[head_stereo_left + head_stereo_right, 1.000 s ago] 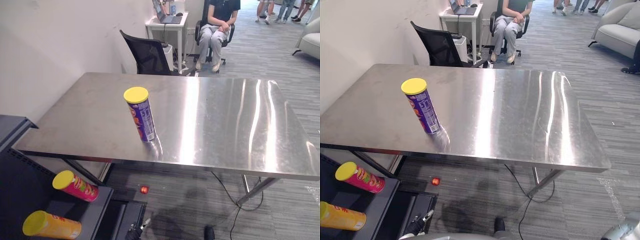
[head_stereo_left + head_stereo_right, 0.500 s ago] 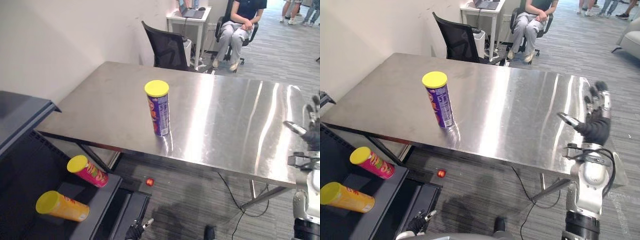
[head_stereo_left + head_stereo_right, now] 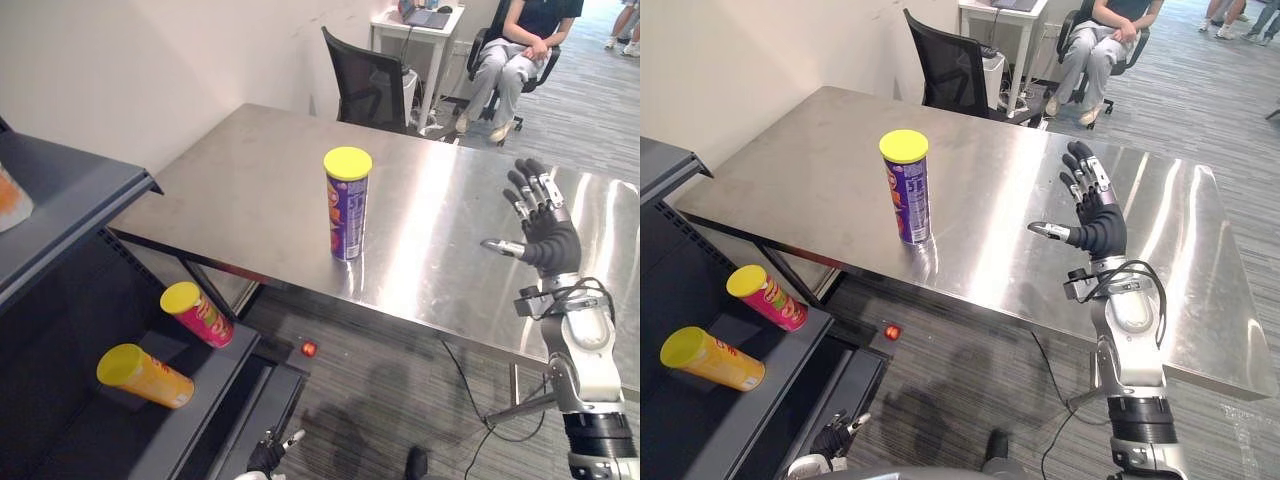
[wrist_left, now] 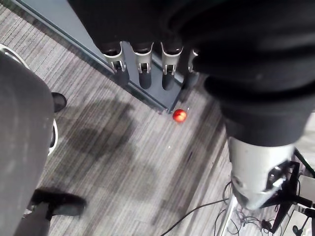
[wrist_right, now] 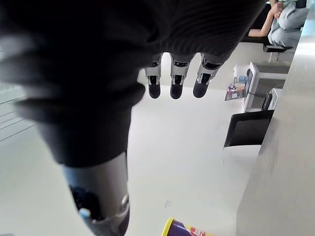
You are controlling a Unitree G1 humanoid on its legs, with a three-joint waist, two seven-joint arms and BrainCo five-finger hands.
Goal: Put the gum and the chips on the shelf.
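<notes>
Table [image 3: 250,190] fills mid-frame. The shelf [image 3: 70,200] sits at the left edge, close enough that you probably only need a short carry. The chips [image 3: 346,205] stand upright near the table's front edge, centre frame, lid up, so a side grasp looks clear. A pink can [image 3: 196,313] and an orange can [image 3: 144,376] stand upright on the lower shelf board, lower left, probably stocked already. Your right hand [image 3: 545,225] is raised over the table at right, well apart from the chips. Its fingers are straight and spread with the thumb pointing at the can, and it holds nothing, so it looks pre-shaped for a wrap. Your left hand [image 4: 144,73] hangs low at the bottom edge with fingers straight and empty, idle. A red ball [image 3: 309,349] lies on the floor under the table edge, so watch your footing.
</notes>
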